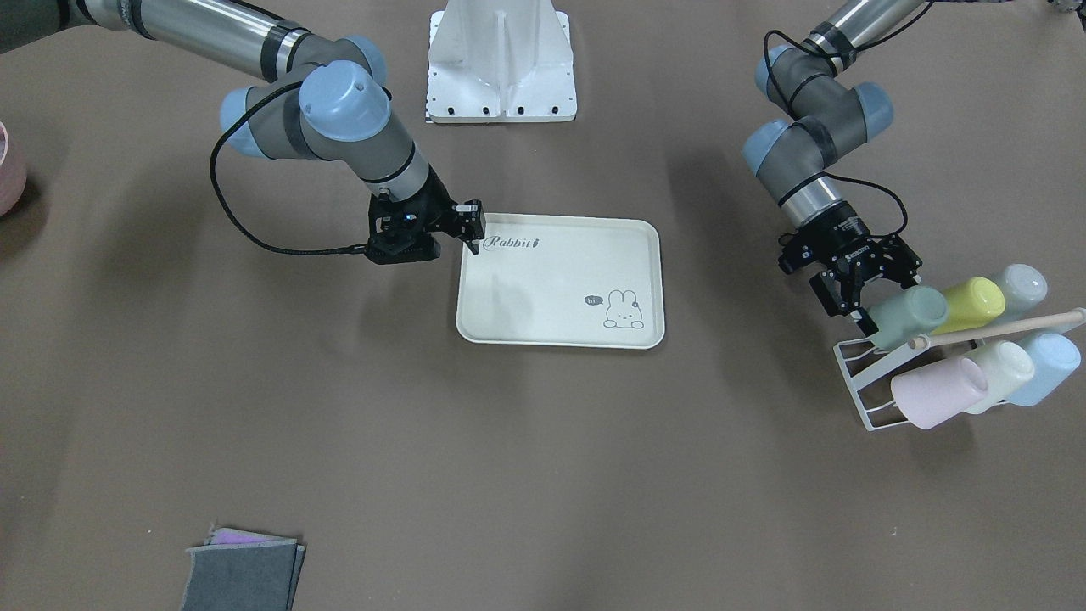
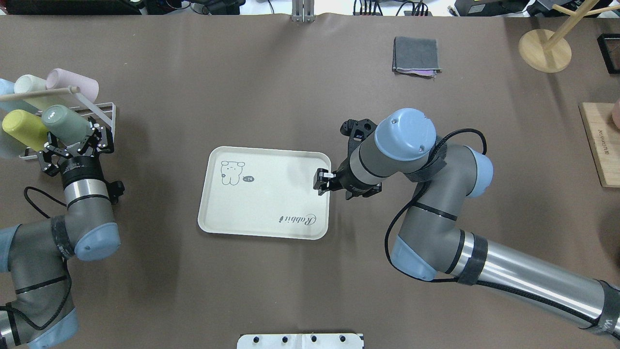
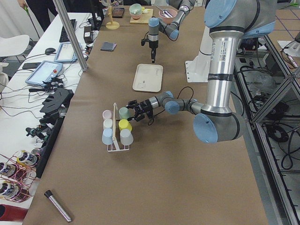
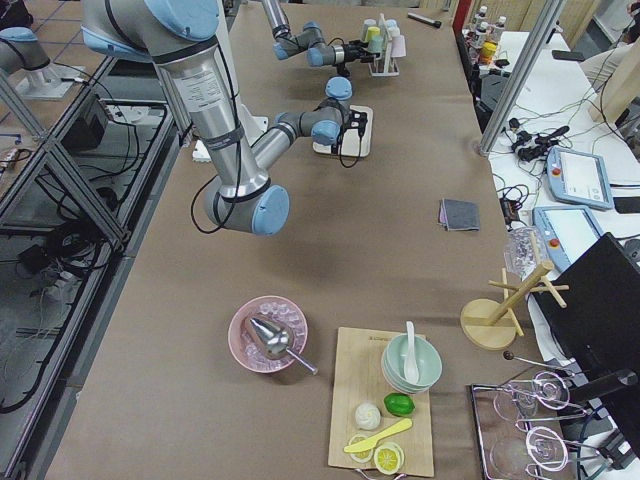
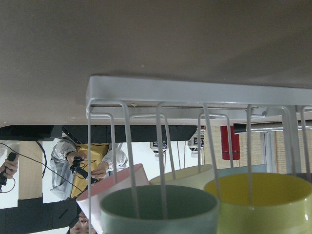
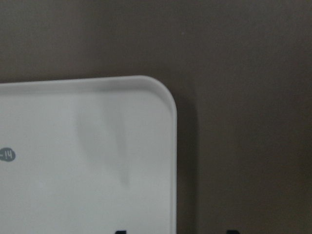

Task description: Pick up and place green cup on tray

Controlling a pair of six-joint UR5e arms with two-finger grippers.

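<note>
Looking down from behind the robot onto a brown table (image 2: 193, 291), taking twelve o'clock as the far edge. Starting at the nine o'clock edge with a white wire rack (image 2: 104, 112) carrying pastel cups tilted on its prongs. Finding the green cup (image 2: 65, 126) there, on the rack and well apart from the tray, sitting in the rack's six o'clock row. Noting a yellow cup (image 2: 22, 128) just beside it at nine o'clock and a pink cup (image 2: 72, 82) at twelve o'clock, across a wooden rod (image 2: 36, 93). Seeing the left gripper (image 2: 73, 139) coming in from six o'clock, fingers spread wide on either side of the green cup's end nearest the rack's base, released rather than clamped; touching the cup or not, impossible to tell. Moving to the table's middle and meeting the cream tray (image 2: 264, 194), lying flat, bearing a bunny drawing toward ten o'clock and grey "Rabbit" script toward five o'clock. Spotting the right gripper (image 2: 322, 182) hanging over the tray's three o'clock rim, pointing down, carrying nothing visible; released rather than clenched, with the fingers showing only as a small dark block. Ending on the right with a folded grey cloth (image 2: 416, 54) at one o'clock, a round wooden stand (image 2: 545, 51) toward two o'clock and a wooden board (image 2: 600, 150) at the three o'clock edge.
</note>
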